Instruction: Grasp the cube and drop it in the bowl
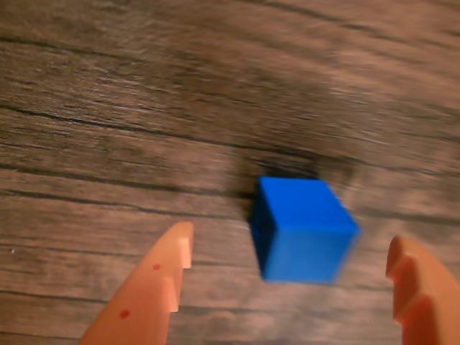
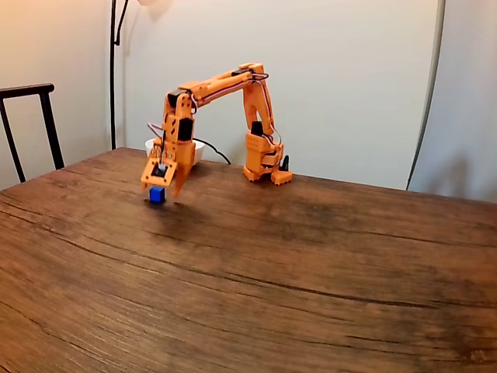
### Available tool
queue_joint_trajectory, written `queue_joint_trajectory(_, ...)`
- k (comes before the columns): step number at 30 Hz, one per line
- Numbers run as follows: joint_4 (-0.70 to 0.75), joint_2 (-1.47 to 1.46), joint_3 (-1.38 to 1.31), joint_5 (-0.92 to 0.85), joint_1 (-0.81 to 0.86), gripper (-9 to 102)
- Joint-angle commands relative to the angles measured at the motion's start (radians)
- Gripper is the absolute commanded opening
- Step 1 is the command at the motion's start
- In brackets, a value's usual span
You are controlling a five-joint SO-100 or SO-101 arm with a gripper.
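a: we're riding the wrist view now, and the gripper point(image 1: 287, 269) has its jaws spread wide, one orange finger point(image 1: 154, 287) coming in from seven o'clock, the other at four o'clock.

b: and the cube point(image 1: 305, 228), bright blue, sits between those tips, a touch toward the four o'clock finger. we see a gap on each side, so nothing is pinching it. the picture is smeared, mind you.

a: it rests on the wooden table point(image 1: 144, 129), dark shadow just past it at twelve o'clock.

b: over to the fixed view. the table point(image 2: 272, 295) fills the near ground, bare grain. further back, at ten o'clock from centre, the cube point(image 2: 157, 195) lies on the wood with the gripper point(image 2: 165, 186) right over it, pointing down.

a: behind that, the arm point(image 2: 225, 85) arches back to its base between two and three o'clock of the cube.

b: and the bowl point(image 2: 194, 152), white, peeks out behind the arm, near the wall. a dark chair point(image 2: 31, 116) stands at nine o'clock.
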Motion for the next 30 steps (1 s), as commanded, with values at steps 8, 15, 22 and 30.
queue_joint_trajectory(8,-0.008,-0.044,-0.038,0.009,-0.006,36)
queue_joint_trajectory(15,-0.008,-0.057,-0.038,0.009,-0.005,30)
queue_joint_trajectory(22,-0.009,-0.057,-0.038,0.029,-0.002,19)
queue_joint_trajectory(30,-0.009,-0.057,-0.038,0.029,-0.002,11)
